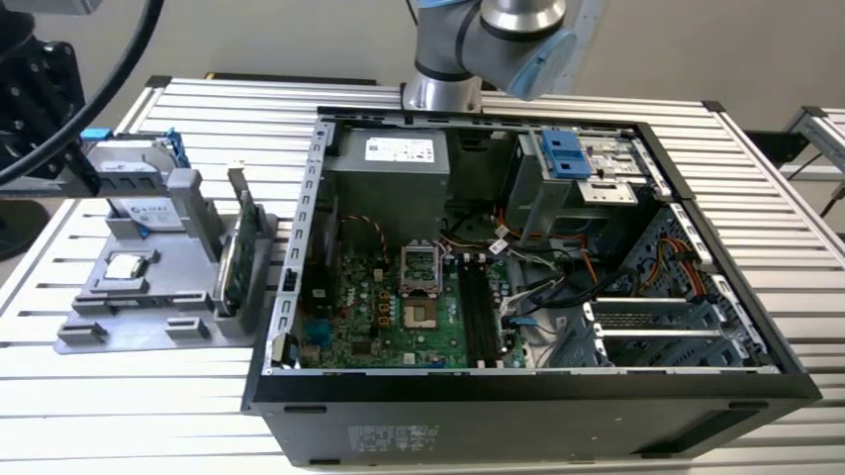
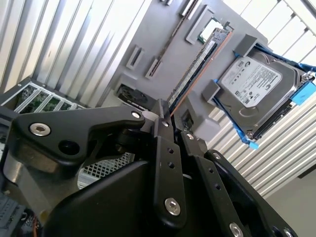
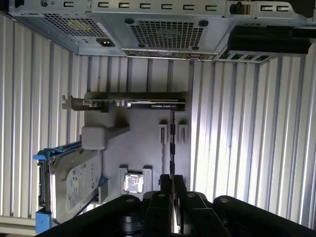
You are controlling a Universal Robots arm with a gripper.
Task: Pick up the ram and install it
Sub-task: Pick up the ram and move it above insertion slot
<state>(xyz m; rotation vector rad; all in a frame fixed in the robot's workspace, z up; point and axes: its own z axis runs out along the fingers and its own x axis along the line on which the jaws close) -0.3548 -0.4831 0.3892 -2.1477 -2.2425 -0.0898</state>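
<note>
Item: end effector (image 3: 172, 181), black fingers clenched on one end of the ram (image 3: 172, 143). The ram is a thin green stick, edge-on in the first wrist view and side-on with dark chips in the second wrist view, held clear above the grey holder tray (image 1: 158, 309). The tray lies on the slatted bench (image 1: 773, 158), at the exterior view's left of the open computer case (image 1: 528, 393). It carries a hard drive (image 3: 74, 182) in a blue frame, a square processor chip (image 3: 133, 183) and an expansion card (image 3: 148, 104) on edge nearest the case.

On holder (image 3: 143, 148): ram (image 3: 172, 140) on edge, straight ahead of claw (image 3: 172, 179); CPU chip (image 3: 133, 183) betw. ram & hard drive (image 3: 74, 181); PC case (image 3: 163, 29) farthest from claw.
</note>
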